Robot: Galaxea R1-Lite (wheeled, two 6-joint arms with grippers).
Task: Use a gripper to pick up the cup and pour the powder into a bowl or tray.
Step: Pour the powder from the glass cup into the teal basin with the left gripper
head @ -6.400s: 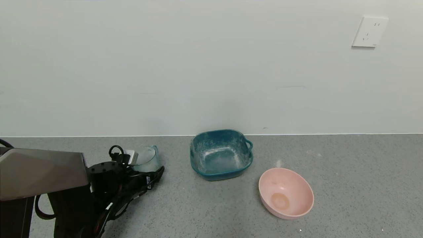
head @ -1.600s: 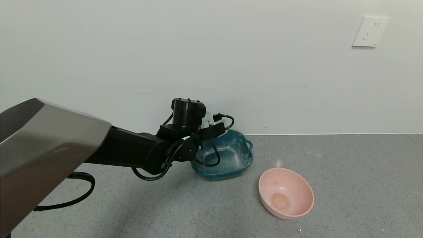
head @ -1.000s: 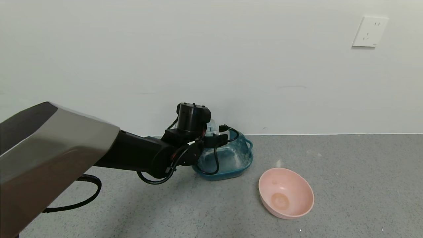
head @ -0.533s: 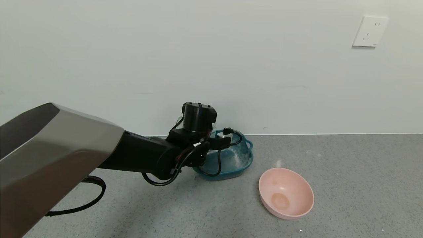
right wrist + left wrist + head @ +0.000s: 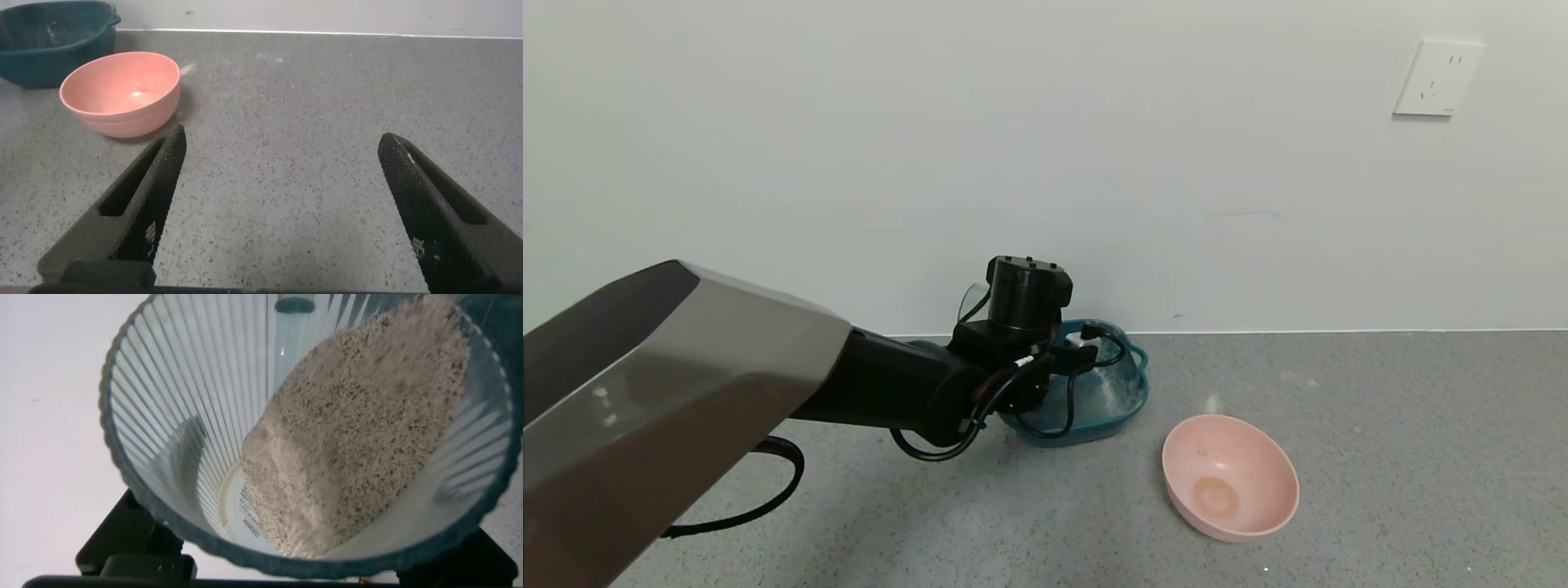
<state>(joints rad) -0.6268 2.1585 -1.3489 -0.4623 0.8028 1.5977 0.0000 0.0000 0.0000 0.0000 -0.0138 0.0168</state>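
The left hand has edged rightward and lower over the teal dish than half a second ago, and sits far from the spot on the grey surface where it took the cup more than five seconds back. It is clamped on the ribbed, translucent blue-grey cup, which is tipped steeply over the dish's near-left corner. Inside the cup, the speckled off-white powder has slid in a heap toward the lowered rim. The right hand hangs apart over bare surface, fingers spread wide. Counted: one cup, one teal dish, one round pink bowl to its right and well clear, one wall socket.
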